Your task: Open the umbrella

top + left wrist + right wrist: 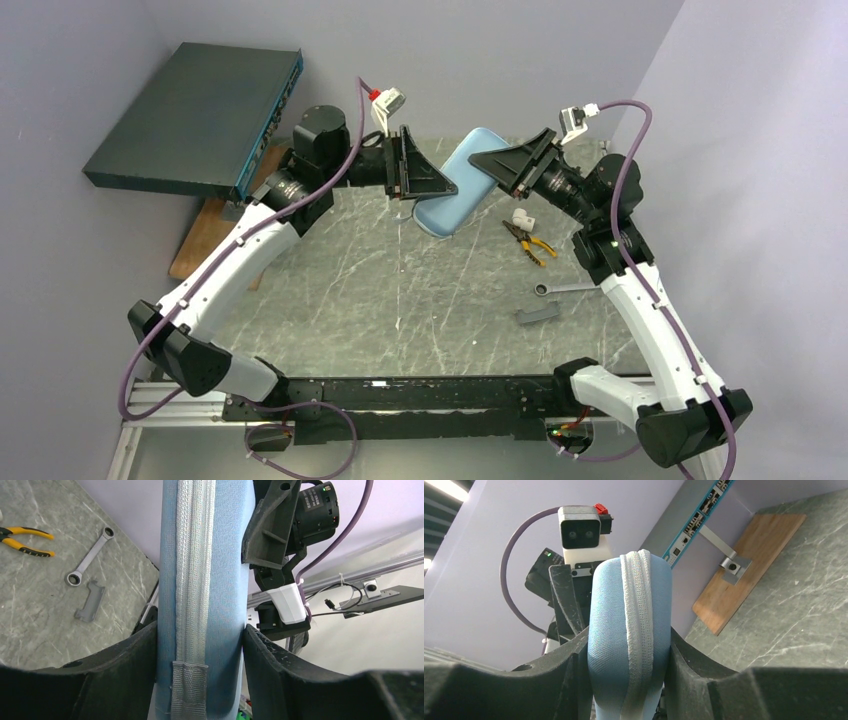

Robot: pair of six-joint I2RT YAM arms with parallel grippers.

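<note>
A robotics lab bench: pliers (528, 240) and a wrench (565, 288) lie on the grey stone-patterned table (400, 290), with a dark rack-style box (190, 120) beyond the table's far left corner.

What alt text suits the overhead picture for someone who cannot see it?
A pale blue umbrella pouch is held over a grey table, with the left pincer and right pincer each clamped on it. Pliers and a wrench lie to the right.
</note>
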